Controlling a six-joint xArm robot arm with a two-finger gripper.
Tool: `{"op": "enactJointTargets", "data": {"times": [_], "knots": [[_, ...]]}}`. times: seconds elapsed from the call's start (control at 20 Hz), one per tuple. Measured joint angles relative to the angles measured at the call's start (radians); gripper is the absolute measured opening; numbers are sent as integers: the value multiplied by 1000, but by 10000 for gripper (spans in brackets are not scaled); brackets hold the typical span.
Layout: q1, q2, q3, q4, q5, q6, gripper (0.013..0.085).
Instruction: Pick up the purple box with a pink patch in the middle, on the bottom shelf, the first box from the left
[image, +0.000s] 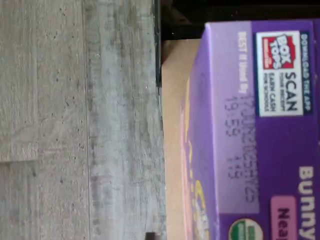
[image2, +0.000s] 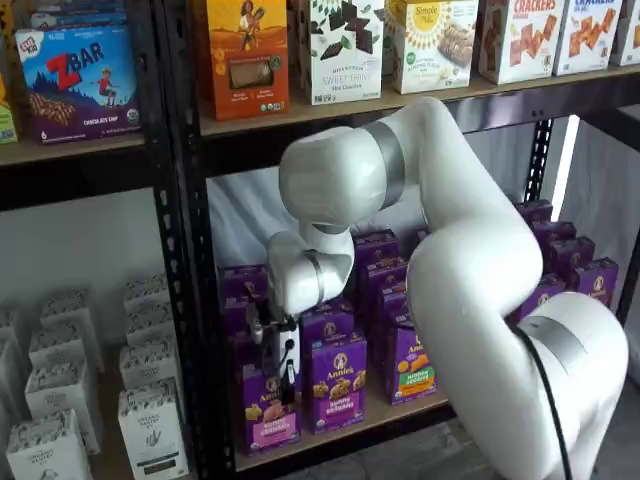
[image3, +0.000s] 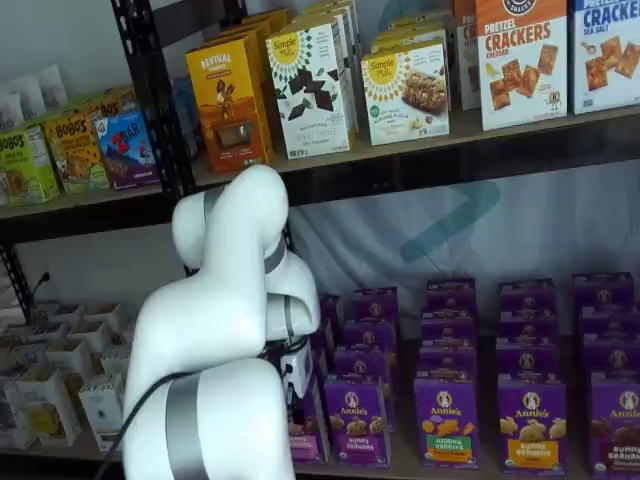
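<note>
The purple box (image2: 268, 415) with a pink band stands at the left end of the bottom shelf (image2: 340, 432), front row. The gripper (image2: 277, 372) hangs just in front of the box. Its black fingers (image2: 289, 368) show against the carton, but I cannot tell whether there is a gap between them or any grip. In a shelf view the white arm hides most of the gripper (image3: 298, 378) and of the box (image3: 306, 438). The wrist view shows the box's purple top flap (image: 260, 125) close up, with a Box Tops label and a pink patch, on the tan board (image: 174, 130).
More purple Annie's cartons (image2: 337, 385) stand right of the target and in rows behind it. A black perforated upright (image2: 200, 300) stands close to the left of the box. White cartons (image2: 150, 425) fill the neighbouring bay. Grey plank floor (image: 75, 120) lies below the shelf edge.
</note>
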Motion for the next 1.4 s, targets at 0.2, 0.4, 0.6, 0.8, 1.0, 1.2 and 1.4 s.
{"op": "enactJointTargets", "data": {"times": [0.2, 0.4, 0.6, 0.8, 1.0, 1.2, 1.4], "knots": [[2, 0, 2, 2, -8, -1, 650], [2, -4, 3, 11, -3, -8, 650], [1, -13, 12, 21, -1, -18, 570], [0, -24, 24, 31, -4, -28, 490], [2, -34, 40, 18, -16, -15, 450], [3, -38, 47, 19, -20, -14, 450], [6, -40, 48, 23, -16, -15, 450]]}}
